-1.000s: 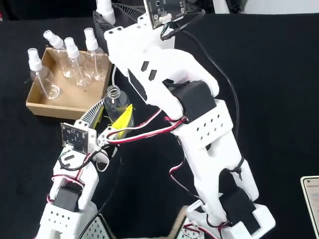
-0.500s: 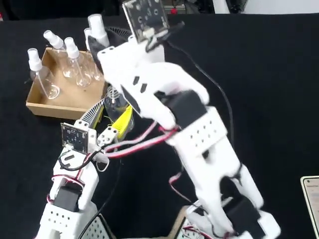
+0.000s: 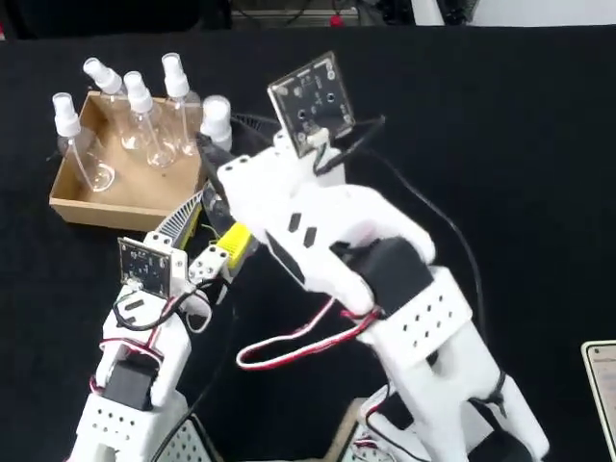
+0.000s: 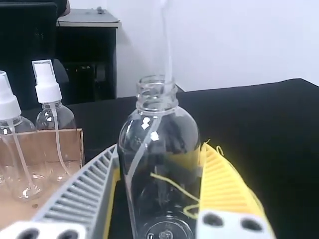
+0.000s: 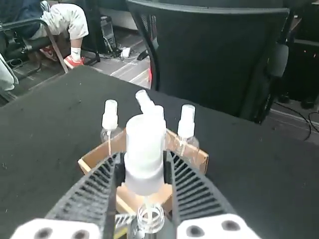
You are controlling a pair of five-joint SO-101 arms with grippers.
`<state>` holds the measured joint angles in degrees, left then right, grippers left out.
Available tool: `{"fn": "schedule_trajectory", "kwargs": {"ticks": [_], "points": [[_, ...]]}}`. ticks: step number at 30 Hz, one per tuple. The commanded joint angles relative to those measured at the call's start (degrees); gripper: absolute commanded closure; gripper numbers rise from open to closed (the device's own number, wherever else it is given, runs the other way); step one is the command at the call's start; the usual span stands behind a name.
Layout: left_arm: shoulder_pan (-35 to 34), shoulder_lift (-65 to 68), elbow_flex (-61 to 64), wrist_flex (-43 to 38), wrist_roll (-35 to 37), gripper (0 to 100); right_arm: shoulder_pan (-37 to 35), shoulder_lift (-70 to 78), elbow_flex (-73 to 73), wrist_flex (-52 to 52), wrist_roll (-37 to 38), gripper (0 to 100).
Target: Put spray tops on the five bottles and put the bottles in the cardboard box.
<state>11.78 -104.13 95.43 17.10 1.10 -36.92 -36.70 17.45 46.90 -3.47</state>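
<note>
Down came right end effector (image 5: pixel 143 158), clamped on top (image 5: pixel 144 142), now straight above upright bottle (image 4: pixel 158 174) gripped by left end effector (image 4: pixel 159 149).

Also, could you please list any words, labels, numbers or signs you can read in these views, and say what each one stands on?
No text is readable in any view.
The pale card at the right edge of the high view: faint marks, too small to read.
The open bottle, the spray top and the cardboard box: no label or print to be seen.
</note>
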Motion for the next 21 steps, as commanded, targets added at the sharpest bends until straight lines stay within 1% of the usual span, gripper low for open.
{"fn": "schedule_trajectory", "kwargs": {"ticks": [1, 16, 21], "points": [[0.2, -0.4, -0.2, -1.1, 0.1, 84, -0.5, -2.4, 0.9, -1.1, 0.4, 98.4], [0.2, -0.4, 0.7, -1.3, 0.1, 84, -0.5, -2.2, 6.1, -0.5, 0.5, 98.2], [0.3, -0.4, 0.5, -1.1, 0.1, 84, -1.8, -2.2, 6.3, 0.7, 0.5, 98.2]]}}
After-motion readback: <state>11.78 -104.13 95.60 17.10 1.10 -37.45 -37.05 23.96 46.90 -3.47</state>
